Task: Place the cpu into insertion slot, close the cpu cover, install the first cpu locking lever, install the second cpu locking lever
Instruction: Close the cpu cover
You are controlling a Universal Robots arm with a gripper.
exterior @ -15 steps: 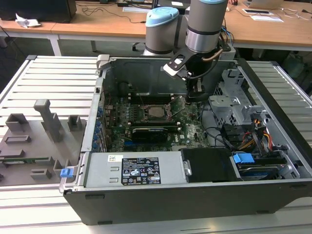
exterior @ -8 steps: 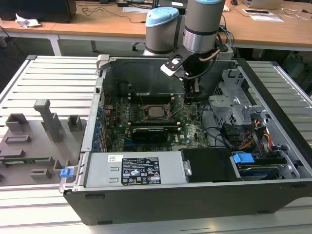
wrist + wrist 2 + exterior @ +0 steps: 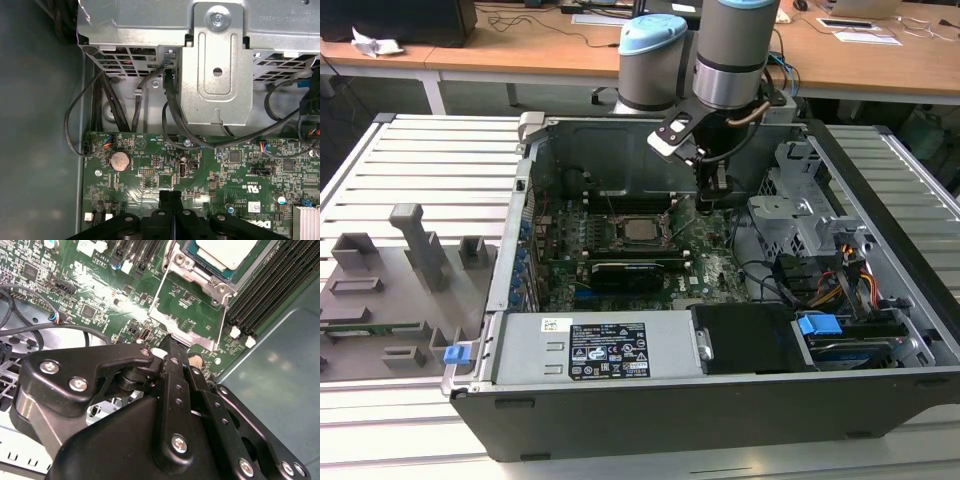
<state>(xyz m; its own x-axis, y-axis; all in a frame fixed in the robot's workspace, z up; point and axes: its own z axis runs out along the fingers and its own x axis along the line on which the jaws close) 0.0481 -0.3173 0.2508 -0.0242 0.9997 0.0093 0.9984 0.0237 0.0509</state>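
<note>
I see the chip (image 3: 227,251) seated in its socket (image 3: 202,274), near the middle of the green board (image 3: 100,285). The cover plate (image 3: 161,320) stands swung open beside it, so I judge closing the cover is the step in hand. My end effector (image 3: 172,347) has its fingers pressed together, holding nothing, the tip just beside the plate's free edge. Shutting it calls for a gentle sweep toward the socket. Memory slots (image 3: 270,295) hem one side, and cables (image 3: 30,330) crowd the board's edge.
</note>
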